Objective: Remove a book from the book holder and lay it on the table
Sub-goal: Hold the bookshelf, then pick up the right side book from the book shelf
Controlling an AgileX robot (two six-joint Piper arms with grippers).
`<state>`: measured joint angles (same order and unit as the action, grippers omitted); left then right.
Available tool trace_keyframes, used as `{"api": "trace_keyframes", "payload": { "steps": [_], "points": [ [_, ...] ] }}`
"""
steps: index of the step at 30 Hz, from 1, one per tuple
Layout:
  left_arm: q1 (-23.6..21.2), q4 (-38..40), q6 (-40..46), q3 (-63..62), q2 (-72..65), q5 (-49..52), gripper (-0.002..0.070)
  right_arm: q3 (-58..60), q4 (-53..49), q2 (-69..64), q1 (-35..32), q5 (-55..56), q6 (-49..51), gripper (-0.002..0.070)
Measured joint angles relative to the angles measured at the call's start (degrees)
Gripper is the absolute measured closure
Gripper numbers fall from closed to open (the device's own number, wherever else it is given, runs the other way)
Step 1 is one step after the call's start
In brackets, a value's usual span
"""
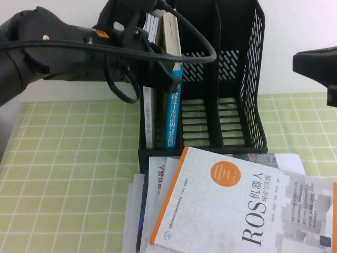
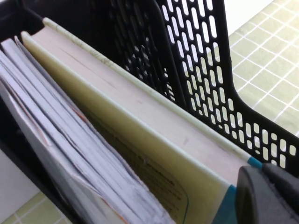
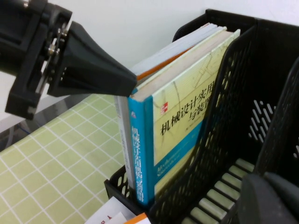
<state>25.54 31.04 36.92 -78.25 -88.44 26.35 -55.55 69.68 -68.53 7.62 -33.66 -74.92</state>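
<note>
i see the book (image 1: 174, 105) upright in the left compartment of the book holder (image 1: 253, 79), blue spine facing me, a thin white-grey book (image 1: 149, 113) pressed against its far-from-centre side. my left gripper (image 3: 124, 84) sits at the book's top front corner, touching the spine edge; i cannot tell how its fingers stand. the holder's other two compartments are open room. my right gripper (image 1: 316, 63) hangs right of the holder, pressed together, pinching nothing. a ros book (image 1: 237, 211) lies on the table (image 1: 68, 158) before the holder.
</note>
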Motion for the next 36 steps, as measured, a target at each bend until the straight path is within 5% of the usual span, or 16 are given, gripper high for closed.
{"api": "trace_keyframes", "payload": {
  "steps": [4, 10, 17, 25, 36],
  "points": [
    [0.09, -1.63, 0.0, -1.11, -0.12, 0.83, 0.0678, 0.0, 0.0, 0.0, 0.36, -0.39, -0.09, 0.064],
    [-0.01, -4.19, 0.02, -1.36, -0.19, 0.97, 0.0678, 0.0, 0.38, -3.1, 7.04, 0.86, -0.55, 0.0449],
    [-0.87, -4.3, 0.02, -1.62, -1.09, 0.13, 0.0677, 0.0, 9.58, -15.03, 19.79, 19.31, -3.83, 0.0307],
    [-0.96, -4.61, 0.02, -1.71, -1.56, -2.23, 0.0677, -4.61, 28.19, -27.1, 30.41, 31.9, -27.44, 0.0281],
    [-1.69, -4.9, 0.02, -1.71, -2.29, -4.49, 0.0678, -14.17, 29.54, -33.13, 31.85, 38.22, -28.0, 0.0279]
  ]
}}
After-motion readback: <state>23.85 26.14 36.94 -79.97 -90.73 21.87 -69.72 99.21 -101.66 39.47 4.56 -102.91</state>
